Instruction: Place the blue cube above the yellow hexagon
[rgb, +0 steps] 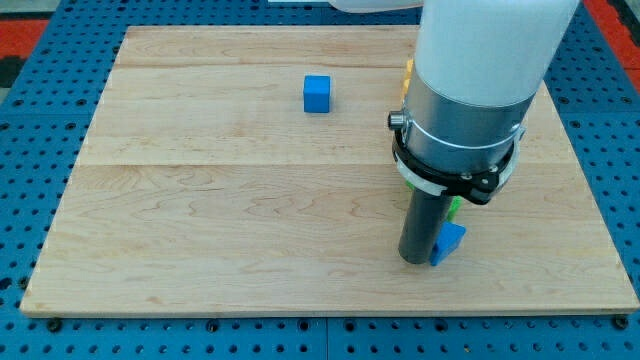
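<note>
The blue cube (317, 94) sits on the wooden board (220, 200) toward the view's top, left of the arm. A small yellow piece (408, 70) shows at the arm's left edge near the view's top; most of it is hidden, so its shape cannot be made out. My tip (417, 259) rests on the board at the view's lower right, far below and to the right of the blue cube. It touches a blue triangular block (451, 241) on its right side.
A green block (456, 206) is mostly hidden behind the rod, just above the blue triangular block. The arm's wide grey and white body (470, 90) covers the board's upper right. A blue pegboard (40, 120) surrounds the board.
</note>
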